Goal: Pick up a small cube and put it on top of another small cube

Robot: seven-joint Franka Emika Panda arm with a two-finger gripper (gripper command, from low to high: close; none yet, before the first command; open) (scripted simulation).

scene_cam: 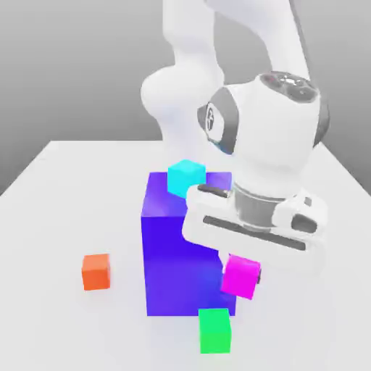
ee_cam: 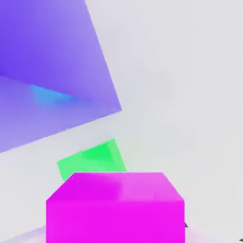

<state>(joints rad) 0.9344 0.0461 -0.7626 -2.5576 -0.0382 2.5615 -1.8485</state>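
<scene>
The small magenta cube (scene_cam: 240, 276) is pinched in the gripper (scene_cam: 245, 274), whose fingers are pressed against its sides, and it hangs above the white table (scene_cam: 65, 188) rather than resting on it. In the hand view the same magenta cube (ee_cam: 115, 209) sits close to the camera, its top face and front face both showing. The white hand (scene_cam: 253, 224) bearing it points downward, with the arm's rounded wrist housing (scene_cam: 268, 123) above. Just below the held cube, on the table, lies the small green cube (scene_cam: 215, 330), a little toward the exterior view's left of it; from the hand it appears as a green cube (ee_cam: 92, 161) beyond the magenta one. Beside the held cube stands the big blue-purple block (scene_cam: 177, 253), with a small cyan cube (scene_cam: 186, 176) on its top. The small orange cube (scene_cam: 96, 272) lies on the table well apart, at the exterior view's left.
</scene>
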